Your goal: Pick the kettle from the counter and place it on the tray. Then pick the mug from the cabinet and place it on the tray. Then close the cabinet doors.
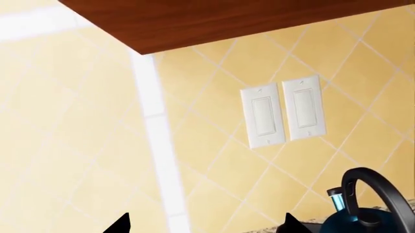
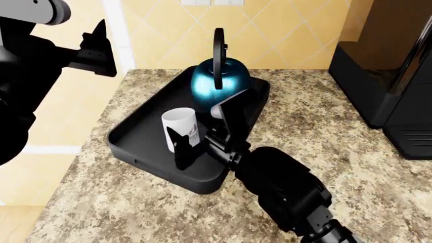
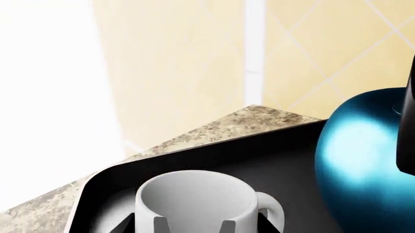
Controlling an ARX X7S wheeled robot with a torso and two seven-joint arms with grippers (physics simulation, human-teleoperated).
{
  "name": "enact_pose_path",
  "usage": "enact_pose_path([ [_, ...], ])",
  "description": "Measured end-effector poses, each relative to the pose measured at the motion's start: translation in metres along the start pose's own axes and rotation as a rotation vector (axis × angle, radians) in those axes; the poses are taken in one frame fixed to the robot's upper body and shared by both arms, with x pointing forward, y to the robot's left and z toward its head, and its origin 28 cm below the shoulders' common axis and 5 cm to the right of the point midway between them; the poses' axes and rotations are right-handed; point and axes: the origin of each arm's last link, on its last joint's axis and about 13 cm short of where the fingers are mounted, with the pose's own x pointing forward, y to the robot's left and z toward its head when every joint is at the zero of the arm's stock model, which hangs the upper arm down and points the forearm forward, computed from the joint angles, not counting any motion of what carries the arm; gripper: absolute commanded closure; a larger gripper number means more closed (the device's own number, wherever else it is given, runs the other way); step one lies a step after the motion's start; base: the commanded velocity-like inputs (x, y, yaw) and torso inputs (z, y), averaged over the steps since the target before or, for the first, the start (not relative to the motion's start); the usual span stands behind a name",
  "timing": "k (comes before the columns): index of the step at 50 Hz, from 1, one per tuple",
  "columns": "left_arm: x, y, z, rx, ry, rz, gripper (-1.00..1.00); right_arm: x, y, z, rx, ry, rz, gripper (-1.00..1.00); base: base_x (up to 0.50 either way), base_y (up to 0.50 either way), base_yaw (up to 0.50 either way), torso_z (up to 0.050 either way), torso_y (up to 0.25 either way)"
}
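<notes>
Right tool (image 2: 192,142) straddles the white mug (image 2: 179,127), jaws around its wall; we can't tell if it's clamped. Mug stands in the black tray (image 2: 145,129) beside the teal kettle (image 2: 220,78). Light, rigid, slick, chippable: we'd grip the body. Left tool (image 1: 204,224) wide, empty.

Your tray (image 2: 135,144) sits at the counter's (image 2: 324,126) left edge, running to its back. Obstacles on it: kettle (image 2: 219,78) at the tray's far end, tall handle upright; mug (image 2: 179,129) near the tray's front, your right gripper (image 2: 202,136) straddling it. Bare tray floor lies between them. Coffee machine (image 2: 388,81) blocks the counter's right back corner. Open granite runs along the counter's front edge and between tray and machine.
</notes>
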Motion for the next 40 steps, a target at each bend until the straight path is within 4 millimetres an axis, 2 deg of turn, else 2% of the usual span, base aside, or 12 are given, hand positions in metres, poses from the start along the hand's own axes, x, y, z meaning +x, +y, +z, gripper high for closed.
enact_pose_path([
  [5, 0.000, 0.000, 0.001, 0.000, -0.002, -0.001, -1.00, 0.000, 0.000, 0.000, 0.001, 0.000, 0.000, 1.00, 0.00, 0.00, 0.00, 0.000, 0.000],
  [6, 0.000, 0.000, 0.001, 0.000, -0.003, -0.001, -1.00, 0.000, 0.000, 0.000, 0.002, 0.001, 0.000, -1.00, 0.00, 0.00, 0.00, 0.000, 0.000],
  [7, 0.000, 0.000, 0.001, 0.000, -0.003, -0.001, -1.00, 0.000, 0.000, 0.000, 0.000, 0.001, 0.000, 1.00, 0.00, 0.00, 0.00, 0.000, 0.000],
  [8, 0.000, 0.000, 0.001, 0.000, -0.004, -0.002, -1.00, 0.000, 0.000, 0.000, 0.000, 0.001, -0.001, 1.00, 0.00, 0.00, 0.00, 0.000, 0.000],
  [9, 0.000, 0.000, 0.001, 0.000, -0.004, -0.002, -1.00, 0.000, 0.000, 0.000, 0.000, 0.001, -0.002, -1.00, 0.00, 0.00, 0.00, 0.000, 0.000],
  [25, 0.000, 0.000, 0.003, 0.000, -0.008, 0.001, -1.00, -0.002, -0.001, 0.004, -0.022, 0.006, -0.022, -1.00, 0.00, 0.00, 0.00, 0.000, 0.000],
  [40, -0.001, 0.001, 0.004, -0.001, -0.013, 0.007, -1.00, -0.008, 0.002, 0.030, -0.066, -0.038, -0.031, -1.00, 0.00, 0.00, 0.00, 0.000, 0.000],
])
